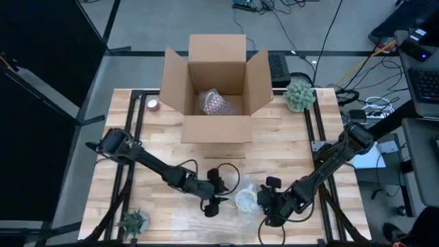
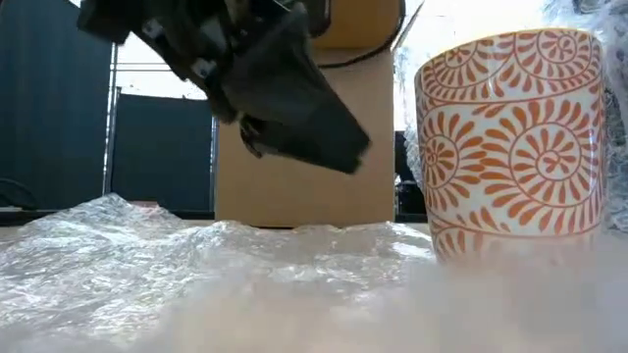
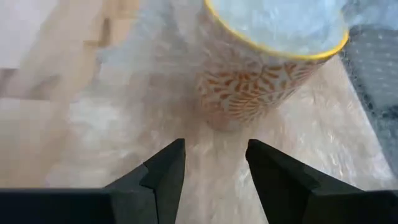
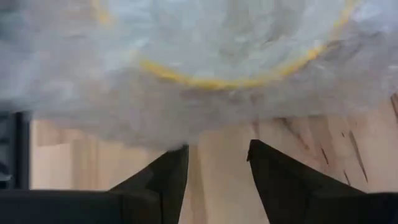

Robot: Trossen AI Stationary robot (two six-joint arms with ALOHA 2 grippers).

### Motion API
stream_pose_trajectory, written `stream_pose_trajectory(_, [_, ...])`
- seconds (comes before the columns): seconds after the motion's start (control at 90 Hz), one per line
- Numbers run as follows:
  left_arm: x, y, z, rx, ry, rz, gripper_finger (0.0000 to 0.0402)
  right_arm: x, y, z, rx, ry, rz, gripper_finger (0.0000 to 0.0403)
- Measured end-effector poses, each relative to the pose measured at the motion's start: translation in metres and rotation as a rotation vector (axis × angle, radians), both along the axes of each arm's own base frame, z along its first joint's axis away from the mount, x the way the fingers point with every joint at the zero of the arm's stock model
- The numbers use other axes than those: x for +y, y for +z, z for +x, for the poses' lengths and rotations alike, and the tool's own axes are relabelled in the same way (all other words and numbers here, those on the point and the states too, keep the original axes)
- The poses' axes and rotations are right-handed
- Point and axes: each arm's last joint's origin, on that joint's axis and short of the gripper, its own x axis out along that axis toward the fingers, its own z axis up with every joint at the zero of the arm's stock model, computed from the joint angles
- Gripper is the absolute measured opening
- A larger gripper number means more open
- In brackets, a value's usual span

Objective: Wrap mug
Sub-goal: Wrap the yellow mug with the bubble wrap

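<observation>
Low view: mug [image 2: 510, 137] white, orange swirls, upright on bubble wrap [image 2: 196, 255] | left gripper [image 3: 214, 163] and right gripper [image 4: 217, 163] both parted, empty

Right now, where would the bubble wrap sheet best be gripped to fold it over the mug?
Probably the loose bubble wrap edge lying flat on the left gripper side, pinched from above and lifted toward the upright mug. That flap looks free there, while the mug pins the sheet nearer the right gripper.
</observation>
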Motion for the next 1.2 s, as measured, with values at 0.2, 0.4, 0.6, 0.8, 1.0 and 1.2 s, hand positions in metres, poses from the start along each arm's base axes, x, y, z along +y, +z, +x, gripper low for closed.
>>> stream_pose_trajectory(0.2, [0.011,0.027,-0.034,0.177,0.039,0.082,0.0164,0.000,0.001,0.000,0.002,-0.041,0.026,0.0157])
stream_pose_trajectory(0.4, [0.027,0.036,-0.069,0.418,0.217,0.064,0.0164,0.000,0.001,0.000,0.005,-0.137,0.083,0.0157])
stream_pose_trajectory(0.6, [0.028,0.019,-0.092,0.535,0.335,0.034,0.0164,0.002,0.001,-0.002,-0.014,-0.176,0.090,0.0157])
stream_pose_trajectory(0.8, [0.021,-0.002,-0.109,0.575,0.386,-0.013,0.0164,0.004,0.001,-0.004,-0.020,-0.170,0.084,0.0157])
stream_pose_trajectory(1.0, [-0.005,-0.002,-0.123,0.624,0.239,-0.049,0.0164,0.003,0.001,-0.003,-0.053,-0.186,0.055,0.0157])
stream_pose_trajectory(1.2, [-0.022,-0.012,-0.146,0.657,0.118,0.005,0.0164,0.002,0.003,-0.002,-0.122,-0.217,0.004,0.0157])
